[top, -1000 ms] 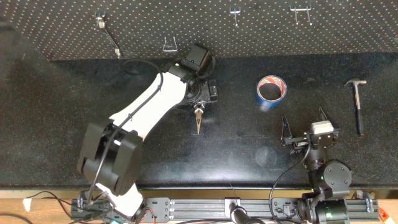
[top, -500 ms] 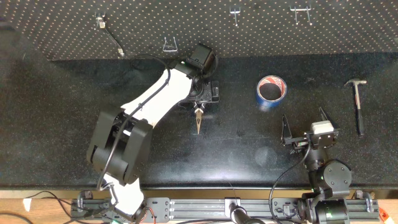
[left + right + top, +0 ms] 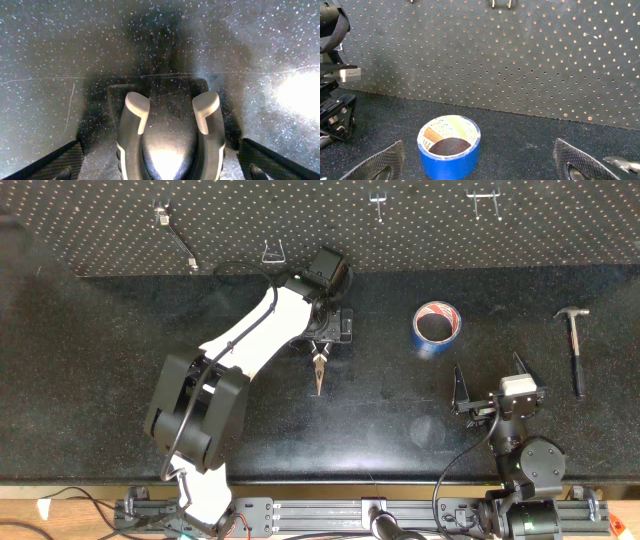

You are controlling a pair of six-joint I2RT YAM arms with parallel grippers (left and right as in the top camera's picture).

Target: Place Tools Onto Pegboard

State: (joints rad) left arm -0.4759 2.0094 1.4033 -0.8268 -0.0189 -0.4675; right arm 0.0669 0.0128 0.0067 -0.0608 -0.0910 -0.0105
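Pliers (image 3: 318,372) lie on the black table, nose pointing toward the arms' bases. My left gripper (image 3: 326,332) hangs directly over their handle end. In the left wrist view the two grey handle ends (image 3: 137,107) lie between the spread fingers (image 3: 55,162), so the left gripper (image 3: 160,150) is open and straddles the handles. My right gripper (image 3: 489,380) is open and holds nothing, near the front right of the table. Its fingers (image 3: 380,162) frame a blue tape roll (image 3: 449,147) standing farther off. The pegboard (image 3: 420,230) runs along the back.
The tape roll (image 3: 437,326) stands right of centre and a hammer (image 3: 575,350) lies at the far right. Bare hooks (image 3: 272,252) (image 3: 378,200) (image 3: 484,200) stick out of the pegboard, and a slim tool (image 3: 176,238) hangs at its left.
The left arm's elbow has swung to the right and its gripper has shifted slightly over the pliers. The pliers and the right arm have not moved.
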